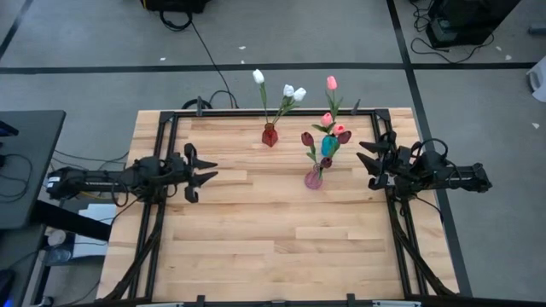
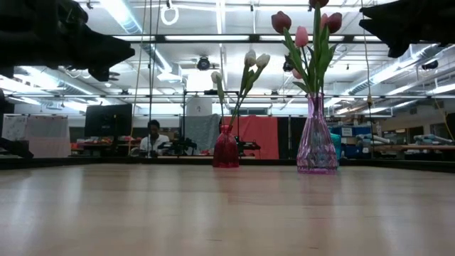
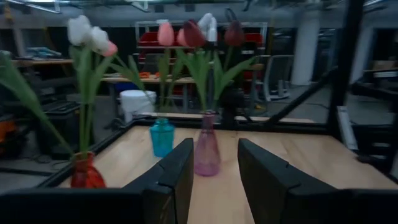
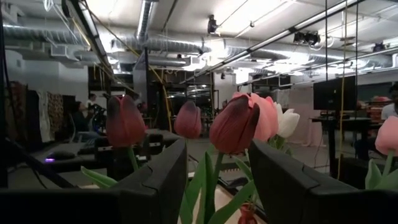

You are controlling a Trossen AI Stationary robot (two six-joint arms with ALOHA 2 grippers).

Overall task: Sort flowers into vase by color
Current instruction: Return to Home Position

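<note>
white tulips (image 1: 290,92): upright, red vase (image 1: 270,135) | pink tulips (image 1: 339,130): blue vase (image 1: 329,145) | maroon tulips (image 1: 307,138): pink vase (image 1: 314,177)

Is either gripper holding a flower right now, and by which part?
Nothing is held: the left gripper and right gripper are both open and empty.

A pale wooden table (image 1: 256,230) edged with a black metal frame (image 1: 230,112) stands on a grey floor (image 1: 85,43) crossed by a black tape line (image 1: 256,66) and a trailing cable (image 1: 205,51). A dark desk (image 1: 26,162) stands at its left. Beyond the table, a person (image 2: 152,136) sits near a dark monitor (image 2: 108,119) and a red panel (image 2: 266,135). A white bucket (image 3: 137,102) stands farther off. Silver ducts (image 4: 186,46) run along the ceiling.
</note>
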